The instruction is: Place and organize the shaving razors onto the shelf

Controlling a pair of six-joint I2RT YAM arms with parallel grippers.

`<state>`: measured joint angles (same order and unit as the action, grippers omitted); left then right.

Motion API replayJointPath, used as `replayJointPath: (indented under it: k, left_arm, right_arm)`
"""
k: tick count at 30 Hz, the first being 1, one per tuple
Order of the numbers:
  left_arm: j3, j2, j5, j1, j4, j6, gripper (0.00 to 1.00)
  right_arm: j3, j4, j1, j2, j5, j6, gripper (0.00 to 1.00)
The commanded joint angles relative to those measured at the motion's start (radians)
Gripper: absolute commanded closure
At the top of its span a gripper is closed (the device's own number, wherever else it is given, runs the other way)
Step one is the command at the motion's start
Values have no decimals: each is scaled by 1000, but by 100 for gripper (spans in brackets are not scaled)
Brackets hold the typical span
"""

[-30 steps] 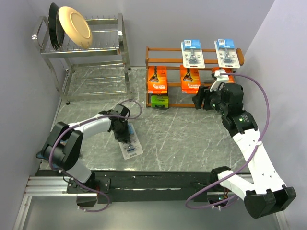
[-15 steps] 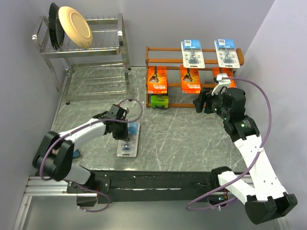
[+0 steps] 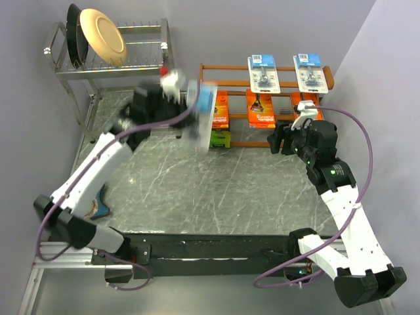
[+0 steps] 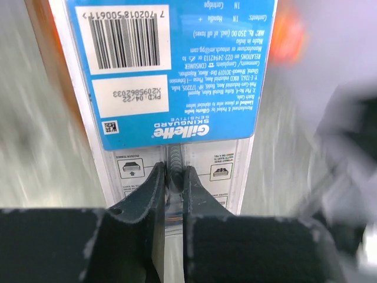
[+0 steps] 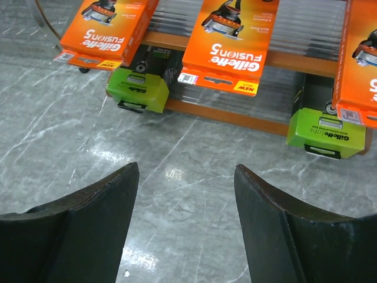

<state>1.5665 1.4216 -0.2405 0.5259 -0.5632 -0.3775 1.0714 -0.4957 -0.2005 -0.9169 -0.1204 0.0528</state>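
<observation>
Grey marble table [image 3: 216,190]; wooden shelf [image 3: 230,66] at back right; two blue cards [image 3: 263,73] stand on its top tier, three orange packs [image 5: 227,41] on the middle, two green boxes [image 5: 138,88] on the bottom; third blue card [image 4: 171,71] is off the table, blurred, by the shelf's left end, pinched in the left claw [image 4: 175,183], fingers clamped tight on it; right claw [image 5: 185,218] spread wide, holding nothing, high before the shelf.

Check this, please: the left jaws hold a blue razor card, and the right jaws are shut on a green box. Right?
No. The right wrist view shows the right jaws open and empty; both green boxes sit on the shelf. The left jaws do hold the blue razor card.
</observation>
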Motion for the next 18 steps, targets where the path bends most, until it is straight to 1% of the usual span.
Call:
replayJointPath:
  k: [1,3,4,7,12,13,18]
  left_arm:
    - [353,182,122,-1,126,72,90]
    - [427,242,162,-1,150,66,87]
    - [484,299,167,0,158,69,88]
    - [558,384,213,-1,198,80,87]
    - [661,479,237,5,270,120,88]
    - [694,505,275,5,284,127,88]
    - [750,553,291,5,319,150,87]
  right_arm:
    - [1,39,19,15,16,-19,27]
    - [-1,42,29,10,18,-18,27]
    - [1,43,32,9,18,-16,27]
    - [-7,43,53,6,16,-13,27]
    - [-30,36,78,23,11,-2,27]
    - [-42,36,82,27,10,-1,27]
    - [-71,42,95,46,2,12,27]
